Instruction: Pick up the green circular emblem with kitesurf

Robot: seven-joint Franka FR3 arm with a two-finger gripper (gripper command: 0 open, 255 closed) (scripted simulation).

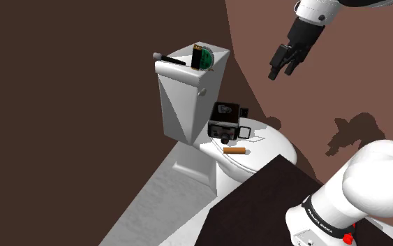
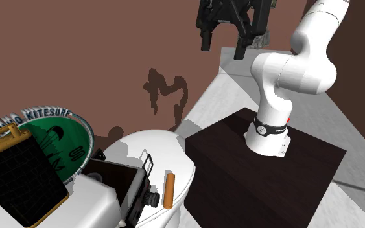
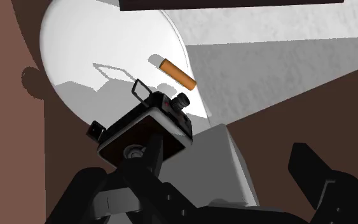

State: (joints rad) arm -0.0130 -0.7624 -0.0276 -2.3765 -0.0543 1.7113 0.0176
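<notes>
Overhead, all-black two-finger gripper (image 2: 223, 49), fingers spread and empty, green circular kitesurf emblem (image 2: 59, 138) upright on the white toilet tank's lid (image 1: 179, 71), well apart, black box camera (image 1: 224, 120) on the seat lid (image 1: 271, 144)

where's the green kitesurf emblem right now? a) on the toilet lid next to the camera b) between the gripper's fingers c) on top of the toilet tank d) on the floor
c: the green emblem sits on top of the toilet tank, above the camera on the toilet lid, while the gripper hangs open in the air, apart from it.
</notes>
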